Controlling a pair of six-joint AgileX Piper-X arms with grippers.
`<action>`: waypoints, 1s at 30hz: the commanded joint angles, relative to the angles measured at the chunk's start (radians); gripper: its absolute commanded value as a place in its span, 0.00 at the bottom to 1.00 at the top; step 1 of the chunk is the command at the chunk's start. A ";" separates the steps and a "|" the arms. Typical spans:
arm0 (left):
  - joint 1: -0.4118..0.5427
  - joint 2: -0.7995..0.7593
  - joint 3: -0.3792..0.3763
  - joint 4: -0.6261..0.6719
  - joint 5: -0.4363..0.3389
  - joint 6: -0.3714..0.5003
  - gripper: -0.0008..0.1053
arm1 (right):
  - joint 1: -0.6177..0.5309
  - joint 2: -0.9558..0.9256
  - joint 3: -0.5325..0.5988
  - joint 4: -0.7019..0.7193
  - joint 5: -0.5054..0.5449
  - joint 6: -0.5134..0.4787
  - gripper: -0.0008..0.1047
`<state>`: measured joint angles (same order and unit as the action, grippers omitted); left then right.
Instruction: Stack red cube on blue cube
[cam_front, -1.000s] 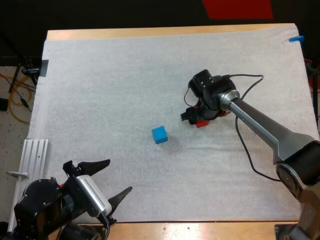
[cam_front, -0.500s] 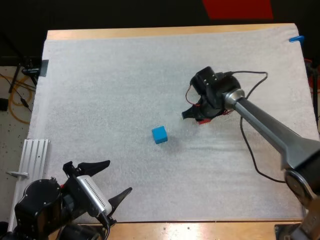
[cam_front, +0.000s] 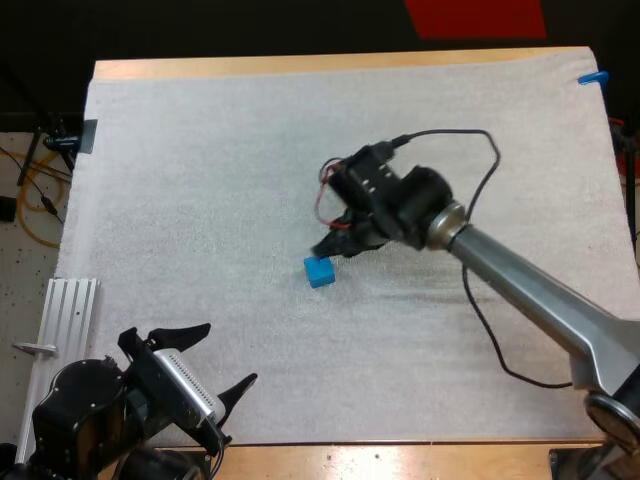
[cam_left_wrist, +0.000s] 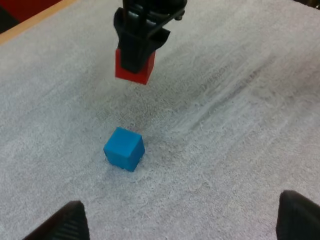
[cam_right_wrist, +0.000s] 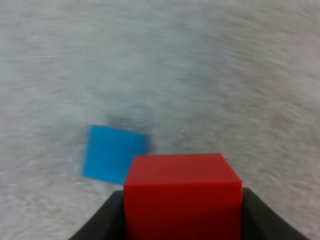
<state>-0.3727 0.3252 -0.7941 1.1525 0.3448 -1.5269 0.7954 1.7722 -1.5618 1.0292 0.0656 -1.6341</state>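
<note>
The blue cube (cam_front: 319, 271) rests on the white mat near its middle. My right gripper (cam_front: 340, 246) hangs just beyond it, above the mat, shut on the red cube (cam_left_wrist: 135, 67). In the right wrist view the red cube (cam_right_wrist: 182, 192) sits between the two black fingers, with the blue cube (cam_right_wrist: 112, 153) below and a little to one side. In the left wrist view the blue cube (cam_left_wrist: 124, 148) lies on the mat, the carried red cube beyond it in the air. My left gripper (cam_front: 215, 362) stands open at the mat's near left, with nothing between its fingers.
A ribbed metal rail (cam_front: 62, 312) lies off the mat's left edge near my left arm. The white mat (cam_front: 200, 180) spreads bare on all sides of the blue cube.
My right gripper has lifted the red cube off the mat and carried it left, from right of centre to just over the far side of the blue cube. The left arm has barely shifted.
</note>
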 joint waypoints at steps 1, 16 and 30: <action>-0.005 0.003 -0.007 0.002 -0.012 -0.010 0.71 | 0.014 -0.002 -0.010 -0.003 0.016 -0.008 0.30; -0.005 0.003 -0.007 0.002 -0.012 -0.010 0.71 | 0.116 0.167 -0.150 0.027 0.009 0.130 0.30; -0.005 0.003 -0.007 0.002 -0.012 -0.010 0.71 | 0.118 0.239 -0.150 0.008 0.081 0.210 0.30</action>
<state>-0.3727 0.3252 -0.7941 1.1546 0.3437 -1.5269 0.9135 2.0133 -1.7002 1.0375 0.1396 -1.4275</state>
